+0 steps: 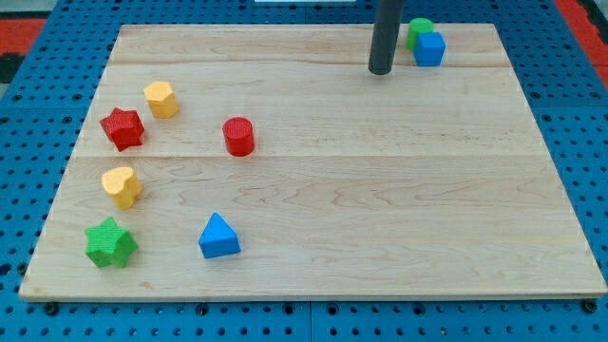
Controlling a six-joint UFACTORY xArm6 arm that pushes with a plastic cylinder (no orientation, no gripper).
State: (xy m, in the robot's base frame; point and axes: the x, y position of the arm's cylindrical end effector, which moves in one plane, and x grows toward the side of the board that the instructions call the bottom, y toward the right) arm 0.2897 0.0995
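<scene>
Camera view: my tip [381,71] sits near the board's [380,209] top edge, just left of the blue cube [429,49] and the green block [420,28] touching behind it. No jaws here, only a bare rod. Far left: yellow block [161,99], red star [123,128], red cylinder [238,137], yellow heart [123,186], green star [110,243], blue triangle [219,237].

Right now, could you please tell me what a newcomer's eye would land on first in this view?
Probably the dark rod coming down from the view's top, with my tip on the wooden board just left of a blue cube and a green block behind it. Next, the loose cluster at the view's left: a red star, a red cylinder, two yellow blocks, a green star and a blue triangle.
</scene>
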